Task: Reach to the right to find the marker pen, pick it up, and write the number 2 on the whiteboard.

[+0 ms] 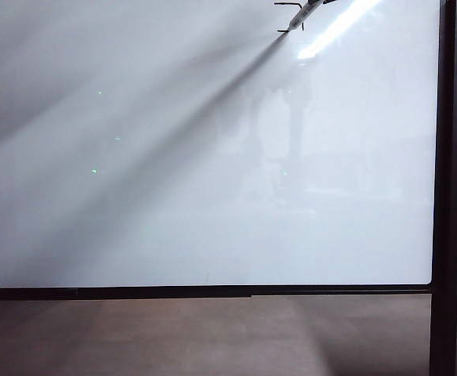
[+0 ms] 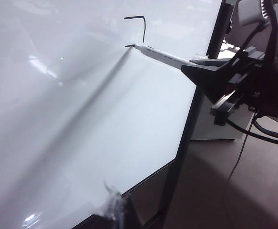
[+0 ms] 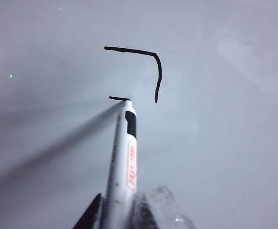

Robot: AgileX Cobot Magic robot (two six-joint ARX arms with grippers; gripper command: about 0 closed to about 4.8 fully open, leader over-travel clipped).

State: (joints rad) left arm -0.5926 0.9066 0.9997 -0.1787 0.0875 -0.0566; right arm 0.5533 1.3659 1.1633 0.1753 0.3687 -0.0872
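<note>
The whiteboard [image 1: 173,196] filled nearly all of the exterior view, glossy and white, with its dark lower edge and a dark frame post [image 1: 451,188] at the right. Near its top edge the marker pen [image 1: 302,16] slanted down to the left, its tip touching the board. The right pincer [image 3: 122,212] was clamped on the marker pen [image 3: 124,162] at its lower barrel, one dark finger [image 3: 88,217] on either side (the white barrel carries a red-printed label). The number 2 [image 3: 139,71] stood unfinished: a top bar, a curved stroke running down at its right end, and a short separate dash where the tip rested. From the left wrist view the same strokes [image 2: 138,28] and pen [image 2: 162,56] showed, held by the right arm's dark pincer [image 2: 210,78]. The left pincer [image 2: 112,207] hung near the board's lower edge; whether it was open I could not tell.
</note>
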